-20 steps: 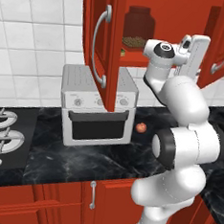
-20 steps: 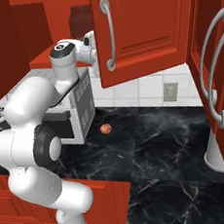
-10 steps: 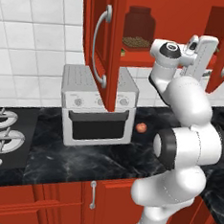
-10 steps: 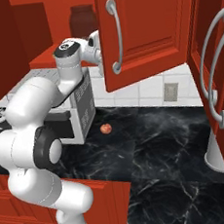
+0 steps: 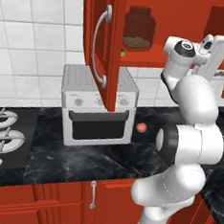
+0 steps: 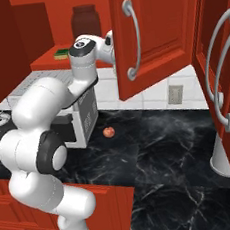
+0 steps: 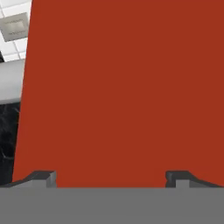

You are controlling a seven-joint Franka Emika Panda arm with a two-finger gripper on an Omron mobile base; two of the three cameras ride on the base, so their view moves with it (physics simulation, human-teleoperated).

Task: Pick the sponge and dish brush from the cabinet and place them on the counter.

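Left base view: cabinet (image 5: 98, 45) open, a dark jar (image 5: 139, 29) of brown bits on the shelf up and to the left of the end effector (image 5: 216, 52), which sits raised at shelf height beside the right door. A sliver of green and yellow at the door's edge, likely the sponge (image 5: 123, 51), further left on the same shelf. Dish brush not made out. Toaster oven (image 5: 97, 105) and a small red fruit (image 5: 141, 128) on the black bench (image 5: 80, 161), well below the end effector.

Right base view: sponge (image 6: 61, 54) lying flat on the red shelf just left of the wrist, jar (image 6: 85, 22) behind it. End effector largely hidden behind the open door (image 6: 153, 32). Bench (image 6: 160, 147) bare below, apart from the fruit (image 6: 108, 131).

Hand view: red door panel (image 7: 127, 92) close ahead of the end effector (image 7: 111, 179), both fingertips (image 7: 43, 178) set wide apart with nothing between them; a wall socket (image 7: 15, 25) at the upper left.

Step in hand, as judged: pushing the right cabinet door further open, nothing picked up yet. Next move calls for continuing to push the right door further open.
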